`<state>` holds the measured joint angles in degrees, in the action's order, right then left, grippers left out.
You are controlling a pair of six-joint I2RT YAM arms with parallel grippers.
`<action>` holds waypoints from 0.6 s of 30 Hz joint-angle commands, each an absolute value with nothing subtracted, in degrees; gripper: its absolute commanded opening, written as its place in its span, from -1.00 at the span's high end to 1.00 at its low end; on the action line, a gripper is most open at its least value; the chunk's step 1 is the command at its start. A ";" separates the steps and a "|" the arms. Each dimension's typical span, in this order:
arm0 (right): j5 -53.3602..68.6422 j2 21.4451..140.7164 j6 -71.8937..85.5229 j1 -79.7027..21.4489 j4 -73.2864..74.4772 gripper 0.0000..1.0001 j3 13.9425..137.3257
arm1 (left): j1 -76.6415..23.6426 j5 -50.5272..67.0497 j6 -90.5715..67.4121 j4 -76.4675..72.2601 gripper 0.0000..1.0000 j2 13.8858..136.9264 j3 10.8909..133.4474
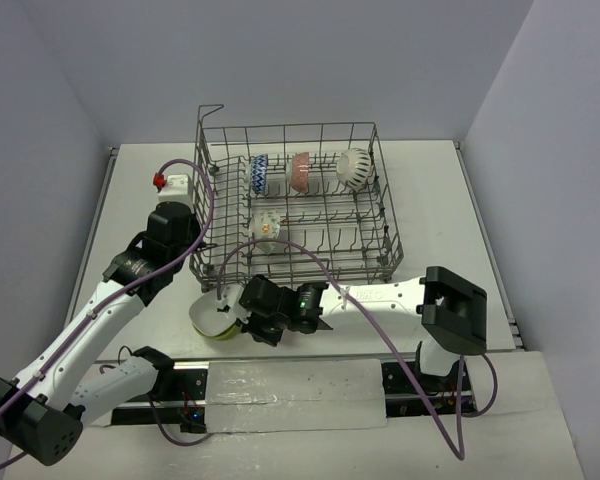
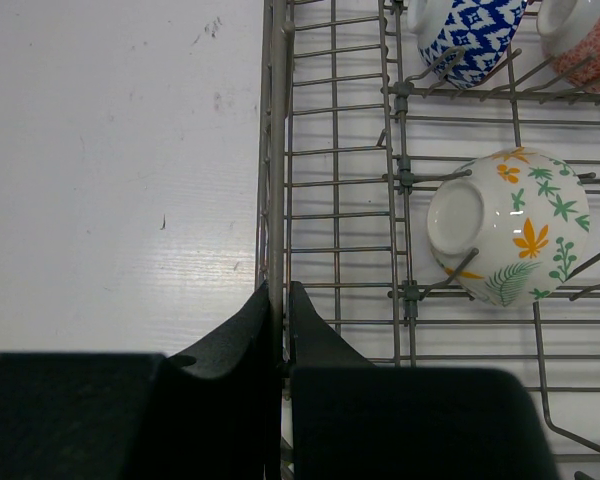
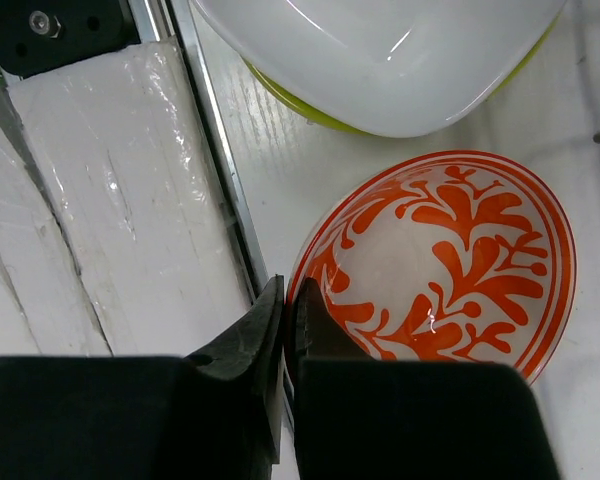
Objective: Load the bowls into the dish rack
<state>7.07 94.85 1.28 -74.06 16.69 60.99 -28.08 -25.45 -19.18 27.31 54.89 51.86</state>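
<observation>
The grey wire dish rack (image 1: 380,262) stands at the table's middle. It holds a blue-white bowl (image 1: 259,174), a reddish speckled bowl (image 1: 300,172), a white bowl with dark marks (image 1: 354,168) and a yellow-floral bowl (image 1: 267,229). My left gripper (image 2: 278,292) is shut on the rack's left rim wire (image 2: 276,150); the floral bowl (image 2: 510,235) lies on its side to its right. My right gripper (image 3: 288,300) is shut on the rim of a red-orange patterned bowl (image 3: 450,260), low over the table. A lime-green bowl (image 3: 380,50) sits just beyond it, in front of the rack (image 1: 210,318).
A white taped pad (image 3: 100,210) and a metal rail (image 3: 215,160) run along the near table edge beside the right gripper. The white block with a red cable plug is the camera mount on my left wrist. Purple cables loop over the rack's front.
</observation>
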 commanded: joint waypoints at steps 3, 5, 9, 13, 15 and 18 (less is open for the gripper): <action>11.07 91.76 4.04 -74.44 19.60 1.00 60.38 | -27.51 -25.93 -17.40 27.07 1.00 53.44 51.94; 11.07 89.83 4.83 -74.53 20.65 1.00 60.38 | -27.51 -25.84 -17.40 27.07 0.99 53.44 51.86; 13.70 85.18 6.24 -74.53 23.73 1.00 59.94 | -27.51 -25.93 -17.40 27.07 1.00 53.26 51.86; 16.34 76.93 7.64 -74.44 23.38 1.00 59.24 | -27.51 -25.75 -17.40 27.16 1.00 53.44 52.03; 16.70 74.98 8.52 -74.44 22.85 1.00 60.02 | -27.51 -25.75 -17.32 27.16 1.00 53.35 52.03; 18.71 72.08 9.23 -74.00 21.45 1.00 61.78 | -27.42 -25.84 -17.40 27.07 1.00 53.35 51.94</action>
